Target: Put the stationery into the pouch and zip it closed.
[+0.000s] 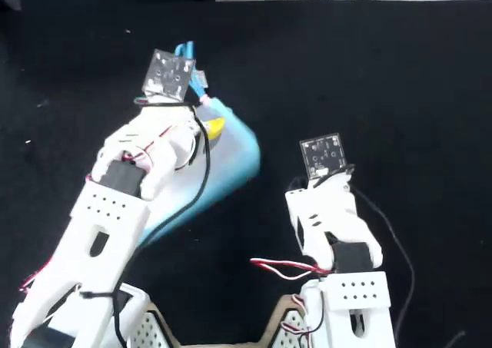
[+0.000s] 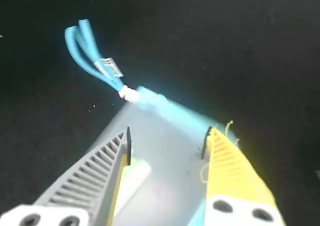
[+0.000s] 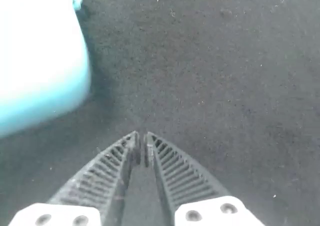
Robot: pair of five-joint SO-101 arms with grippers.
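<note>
The light blue pouch (image 1: 234, 164) lies on the black table, partly under my left arm. Its zipper edge (image 2: 170, 111) ends in a white bead and a blue cord loop (image 2: 85, 46), which also pokes out beyond the arm (image 1: 188, 52). My left gripper (image 2: 167, 146) hangs open just above the pouch's top near that edge, one finger grey, the other yellow (image 2: 225, 166). A pale patch (image 2: 135, 178) sits beside the grey finger; what it is I cannot tell. My right gripper (image 3: 141, 148) is shut on nothing, over bare cloth beside the pouch's rounded corner (image 3: 45, 61).
Black cloth (image 1: 400, 94) covers the table, with open room to the right and far side. The two arm bases (image 1: 231, 325) stand close together at the near edge, with loose red and black cables beside them.
</note>
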